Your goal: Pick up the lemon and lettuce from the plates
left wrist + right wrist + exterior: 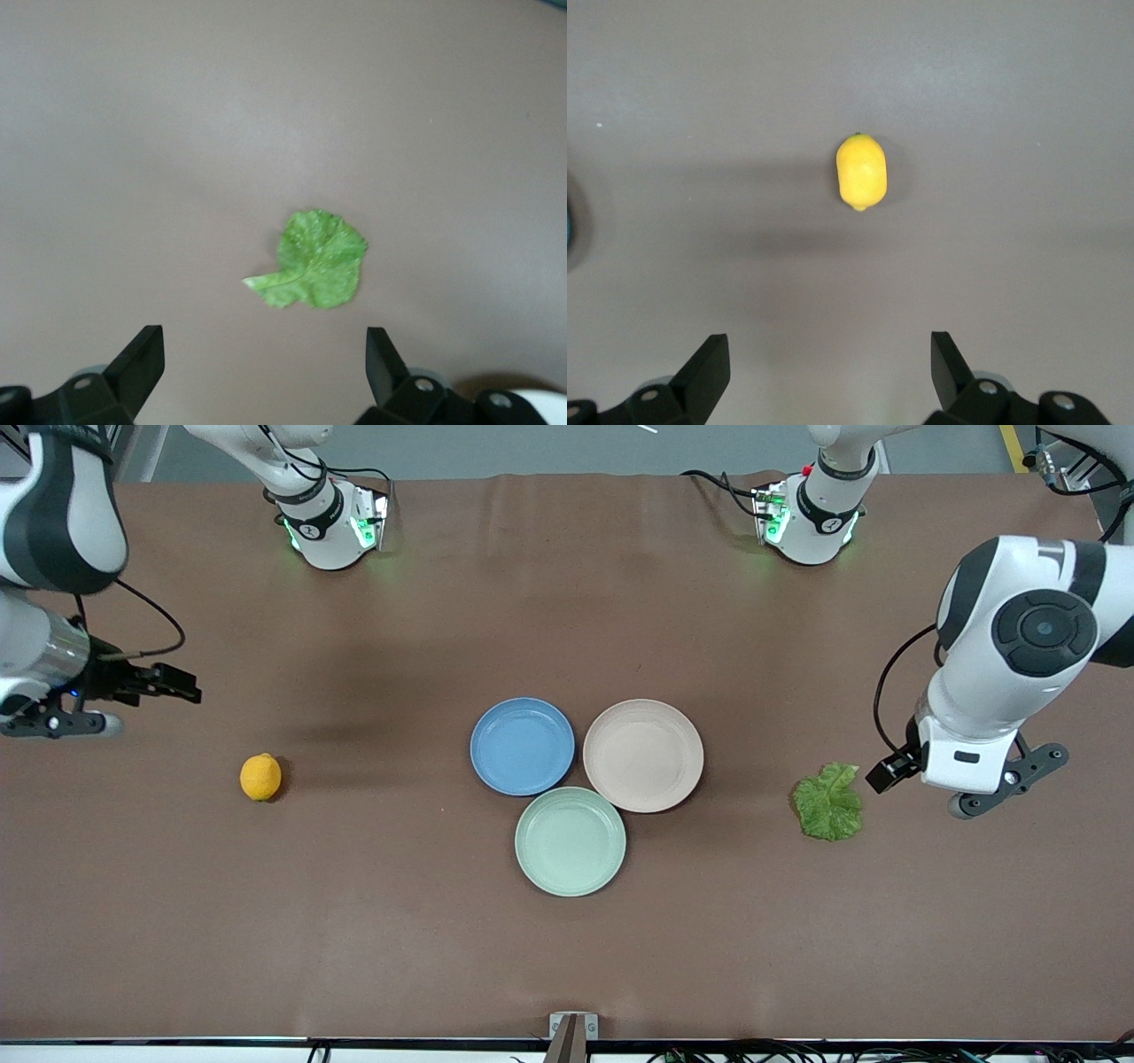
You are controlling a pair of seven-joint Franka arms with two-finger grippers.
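The lemon (260,777) lies on the bare brown table toward the right arm's end, off the plates; the right wrist view shows it (861,172) too. The lettuce (828,802) lies flat on the table toward the left arm's end and also shows in the left wrist view (315,260). The blue plate (522,746) and the beige plate (643,755) stand side by side mid-table, both bare. My right gripper (830,350) is open and empty, up over the table near the lemon. My left gripper (266,345) is open and empty, up over the table beside the lettuce.
A mint-green plate (570,841) touches the two other plates, nearer to the front camera, and is bare. The left arm's wrist (970,757) hangs beside the lettuce. The right arm's wrist (62,691) hangs at the table's end. The arm bases (332,522) stand at the top.
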